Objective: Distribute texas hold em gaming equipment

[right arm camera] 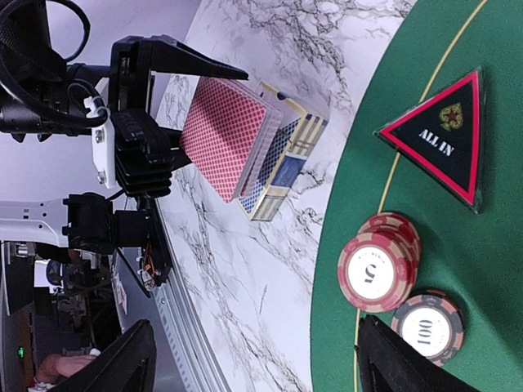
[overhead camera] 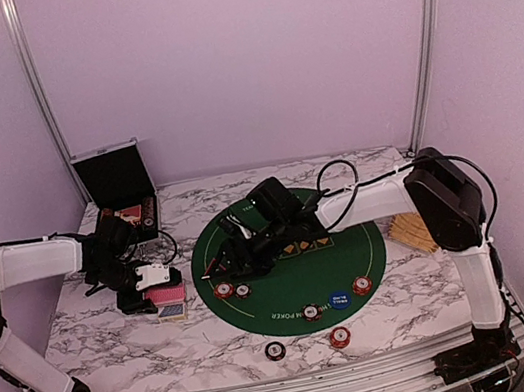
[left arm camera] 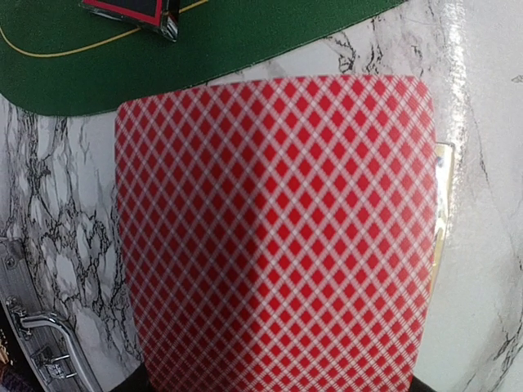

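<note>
Now the left tool (overhead camera: 152,278) is clamped on the red-backed playing cards (left arm camera: 278,237), at middle left above the marble bench (overhead camera: 114,334); the right tool (right arm camera: 255,359) stands apart over the green mat (right arm camera: 490,261). Gripped near one end, the cards could probably slide out and scatter.

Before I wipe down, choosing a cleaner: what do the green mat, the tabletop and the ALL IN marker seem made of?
Green mat: matte felt-like cloth, no glare. Tabletop: glossy marble-pattern, perhaps laminate; reflects light. ALL IN marker: probably hard plastic, glossy thick edge.
</note>
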Controlling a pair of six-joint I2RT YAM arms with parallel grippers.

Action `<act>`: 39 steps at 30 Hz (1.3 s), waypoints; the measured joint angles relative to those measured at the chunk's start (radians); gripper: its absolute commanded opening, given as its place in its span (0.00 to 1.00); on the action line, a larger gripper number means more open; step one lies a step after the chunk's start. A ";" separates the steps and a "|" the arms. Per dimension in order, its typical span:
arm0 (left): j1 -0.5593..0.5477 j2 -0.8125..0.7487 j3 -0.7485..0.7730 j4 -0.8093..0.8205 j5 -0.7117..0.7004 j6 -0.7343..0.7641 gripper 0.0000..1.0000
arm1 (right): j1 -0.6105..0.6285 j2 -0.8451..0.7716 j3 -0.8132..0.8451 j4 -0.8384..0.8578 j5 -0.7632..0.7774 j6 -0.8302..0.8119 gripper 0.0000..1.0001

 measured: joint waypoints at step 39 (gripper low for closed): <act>0.000 -0.029 0.134 -0.128 0.037 -0.051 0.00 | -0.017 0.174 0.120 0.258 -0.137 0.247 0.79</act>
